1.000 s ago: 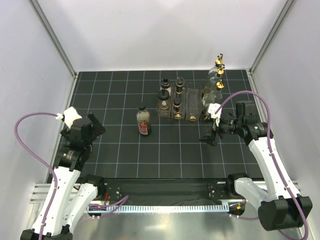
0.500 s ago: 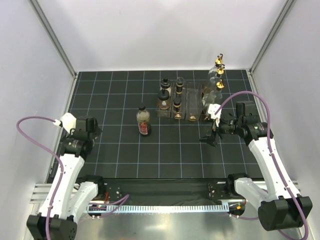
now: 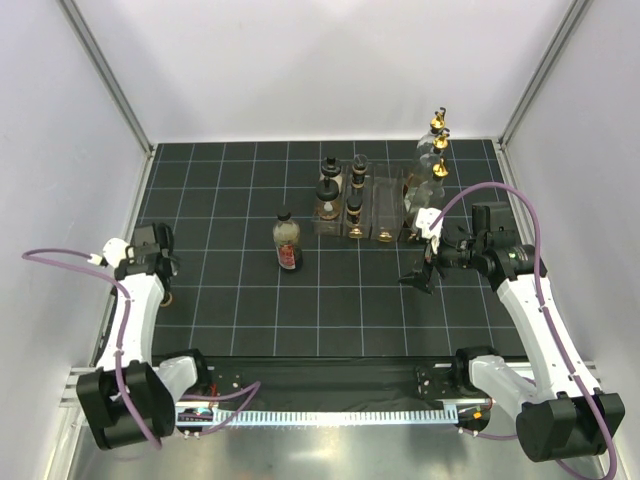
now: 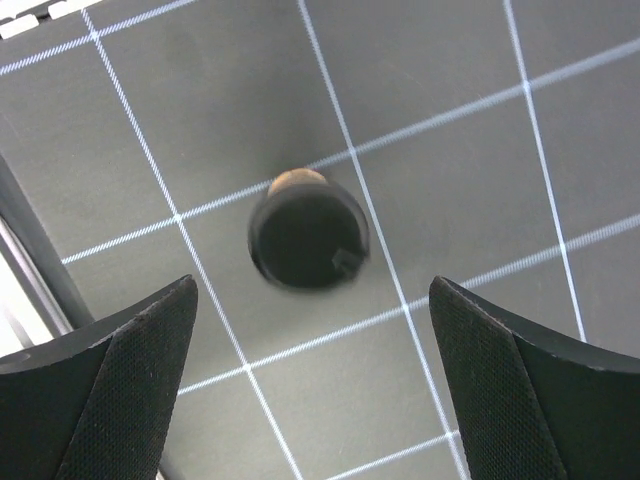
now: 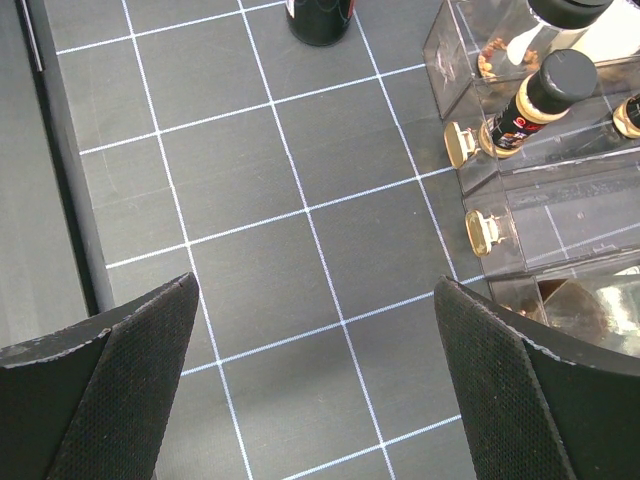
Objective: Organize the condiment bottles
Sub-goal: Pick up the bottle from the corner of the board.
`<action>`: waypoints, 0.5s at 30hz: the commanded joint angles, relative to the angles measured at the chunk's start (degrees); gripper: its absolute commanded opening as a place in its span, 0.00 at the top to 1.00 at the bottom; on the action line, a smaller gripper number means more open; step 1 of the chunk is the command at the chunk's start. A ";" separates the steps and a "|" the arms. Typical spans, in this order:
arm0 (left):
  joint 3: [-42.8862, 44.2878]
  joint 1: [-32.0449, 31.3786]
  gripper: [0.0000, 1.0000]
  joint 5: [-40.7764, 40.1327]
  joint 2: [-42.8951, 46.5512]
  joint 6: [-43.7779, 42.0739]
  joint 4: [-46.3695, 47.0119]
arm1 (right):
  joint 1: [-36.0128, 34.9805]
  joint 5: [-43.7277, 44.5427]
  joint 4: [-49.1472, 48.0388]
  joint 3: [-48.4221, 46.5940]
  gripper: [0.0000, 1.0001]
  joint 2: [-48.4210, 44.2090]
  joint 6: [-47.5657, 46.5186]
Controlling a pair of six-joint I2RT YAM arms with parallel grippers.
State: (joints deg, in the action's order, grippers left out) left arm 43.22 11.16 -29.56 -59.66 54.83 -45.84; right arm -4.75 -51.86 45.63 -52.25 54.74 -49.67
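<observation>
My left gripper (image 4: 315,390) hangs open over the mat, pointing down near the left edge (image 3: 160,272). Just ahead of its fingertips and apart from them stands a small black-capped bottle (image 4: 308,232), seen from above. A red-labelled bottle (image 3: 287,241) stands alone mid-mat, and its base shows in the right wrist view (image 5: 320,18). More condiment bottles sit in the clear rack (image 3: 372,208): black-capped ones (image 3: 329,190) and tall clear ones with gold spouts (image 3: 436,155). My right gripper (image 3: 421,272) hovers open before the rack (image 5: 520,200), holding nothing (image 5: 315,390).
The mat's left border and a metal rail (image 4: 30,270) run close beside my left gripper. White walls enclose the mat on three sides. Gold knobs (image 5: 462,143) stick out of the rack's front near my right fingers.
My left arm has swung down and left to the mat's edge and tipped down over the black-capped bottle. Its jaws have narrowed slightly. The right arm has not moved.
</observation>
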 commanded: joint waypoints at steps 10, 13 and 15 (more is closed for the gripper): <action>2.04 9.04 0.27 3.10 -11.35 -1.47 9.19 | 0.18 -1.32 0.08 -0.84 0.00 -1.39 -1.48; 1.60 10.20 0.45 5.29 -11.97 -2.44 10.95 | 0.27 -1.32 -0.01 -0.84 0.00 -1.30 -1.48; 1.08 10.38 0.66 6.35 -11.19 -4.55 12.62 | 0.18 -1.32 0.08 -0.84 0.00 -1.22 -1.48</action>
State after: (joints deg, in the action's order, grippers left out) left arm 43.48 20.86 -24.99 -71.70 52.73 -37.76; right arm -4.73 -51.86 45.82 -52.25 54.57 -49.87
